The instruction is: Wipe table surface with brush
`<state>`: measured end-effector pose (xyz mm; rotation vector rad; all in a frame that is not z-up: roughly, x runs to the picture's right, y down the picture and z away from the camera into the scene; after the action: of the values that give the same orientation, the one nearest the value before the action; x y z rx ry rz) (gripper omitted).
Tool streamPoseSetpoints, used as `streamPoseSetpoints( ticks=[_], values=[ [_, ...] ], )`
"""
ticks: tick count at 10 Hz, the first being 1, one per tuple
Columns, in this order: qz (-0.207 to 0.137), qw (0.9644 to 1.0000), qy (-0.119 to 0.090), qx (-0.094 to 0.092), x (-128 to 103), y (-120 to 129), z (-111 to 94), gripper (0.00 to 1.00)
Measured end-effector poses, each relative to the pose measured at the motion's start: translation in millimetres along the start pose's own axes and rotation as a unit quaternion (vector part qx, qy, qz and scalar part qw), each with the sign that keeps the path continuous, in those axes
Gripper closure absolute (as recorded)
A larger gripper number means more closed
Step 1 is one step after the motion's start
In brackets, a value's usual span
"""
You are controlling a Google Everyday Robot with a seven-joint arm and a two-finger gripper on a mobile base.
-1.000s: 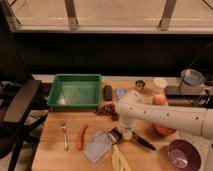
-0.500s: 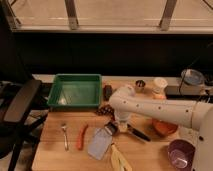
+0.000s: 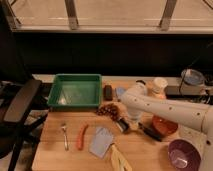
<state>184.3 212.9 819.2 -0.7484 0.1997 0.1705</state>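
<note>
The white arm reaches over the wooden bench (image 3: 60,150). Its pincer (image 3: 121,123) is clenched on the brush (image 3: 142,129), down at the middle of the bench. The grey-blue cloth (image 3: 101,141) lies just beside it. The green tray (image 3: 76,91) sits behind.

Green tray (image 3: 75,91), fork (image 3: 65,135), orange carrot-like piece (image 3: 81,136), grey-blue cloth (image 3: 101,141), purple bowl (image 3: 183,154).

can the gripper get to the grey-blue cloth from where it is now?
Probably yes. The gripper, shut on the brush, sits just right of the cloth, with only bare table surface between.
</note>
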Motion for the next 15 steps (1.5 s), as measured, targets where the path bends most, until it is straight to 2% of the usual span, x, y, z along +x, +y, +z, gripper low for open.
streamPoseSetpoints(
  ticks=[2, 5, 9, 13, 15],
  values=[
    [0.029, 0.9996, 0.002, -0.006, 27.2, 3.4, 4.2, 1.00],
    [0.040, 0.9991, -0.003, -0.016, 33.9, 24.9, 8.5, 1.00],
    [0.007, 0.9993, -0.025, -0.027, 3.7, 55.6, 6.9, 1.00],
    [-0.038, 0.9984, -0.037, -0.019, -37.5, 53.1, -4.2, 1.00],
    [-0.052, 0.9978, -0.040, -0.011, -51.9, 42.1, -7.1, 1.00]
  ],
)
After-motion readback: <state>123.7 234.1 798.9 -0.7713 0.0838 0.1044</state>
